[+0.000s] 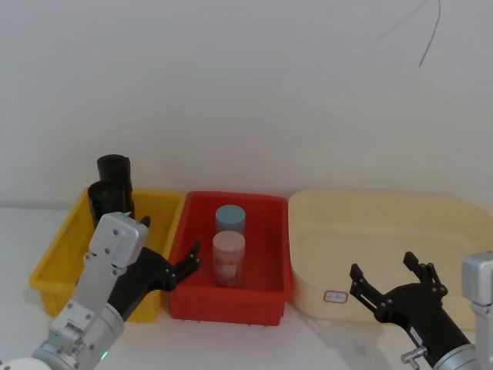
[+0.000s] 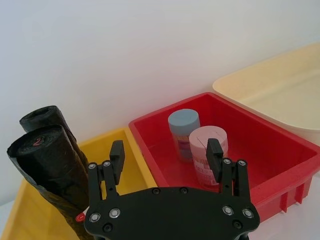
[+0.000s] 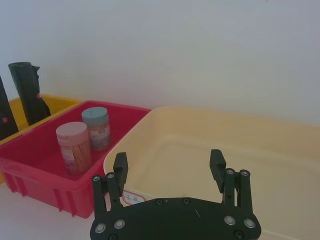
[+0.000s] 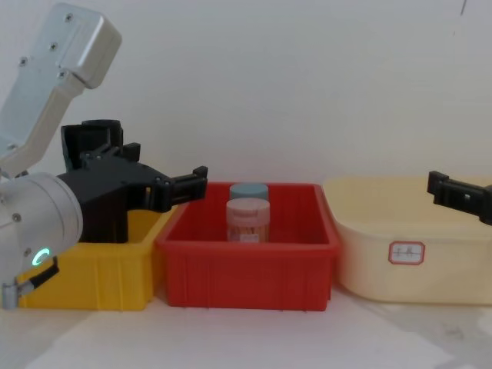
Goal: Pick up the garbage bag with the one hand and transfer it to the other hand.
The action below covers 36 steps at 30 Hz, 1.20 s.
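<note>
Though empty, left hand (image 2: 165, 150) near bag (image 2: 47, 165)

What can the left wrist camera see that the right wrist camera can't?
Of these two, just the left wrist camera has the left gripper, open, and a close end-on view of the black bag rolls. Just the right one has the right gripper, open, and the cream tub's white label. Both share the red bin, pink-lidded jar, blue-lidded jar and yellow bin.

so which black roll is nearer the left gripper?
The front roll in the yellow bin, red mark on its end; the other roll stands behind, farther from the left gripper.
</note>
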Motion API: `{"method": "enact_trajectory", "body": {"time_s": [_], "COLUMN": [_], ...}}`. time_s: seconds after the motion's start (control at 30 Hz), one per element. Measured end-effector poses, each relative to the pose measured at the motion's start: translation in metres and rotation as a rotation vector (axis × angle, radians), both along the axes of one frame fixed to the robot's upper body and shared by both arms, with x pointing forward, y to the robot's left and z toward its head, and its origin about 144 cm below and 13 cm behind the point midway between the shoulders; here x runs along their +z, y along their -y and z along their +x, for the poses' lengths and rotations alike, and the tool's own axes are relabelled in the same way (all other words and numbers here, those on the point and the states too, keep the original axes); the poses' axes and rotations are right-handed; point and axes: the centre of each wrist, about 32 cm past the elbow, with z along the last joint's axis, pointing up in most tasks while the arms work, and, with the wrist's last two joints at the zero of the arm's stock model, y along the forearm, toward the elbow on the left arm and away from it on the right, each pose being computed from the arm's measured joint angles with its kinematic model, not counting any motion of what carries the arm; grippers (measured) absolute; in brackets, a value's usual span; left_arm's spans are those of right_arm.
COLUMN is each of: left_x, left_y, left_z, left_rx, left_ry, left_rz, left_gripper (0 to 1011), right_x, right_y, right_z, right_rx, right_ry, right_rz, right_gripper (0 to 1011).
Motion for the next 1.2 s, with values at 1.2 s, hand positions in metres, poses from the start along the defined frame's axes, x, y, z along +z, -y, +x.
{"method": "enact_trajectory", "body": {"time_s": [1.2], "left_x": [0.0], "left_y": [0.0], "left_z": [0.0], "left_rx": [0.0], "left_ry": [0.0], "left_rz": [0.0], "left_gripper": [1001], "right_x": [0.0], "right_y": [0.0], "right_z": [0.0], "right_rx": [0.0], "right_ry": [0.0], "right_rz": [0.0], "right_gripper": [1002]}}
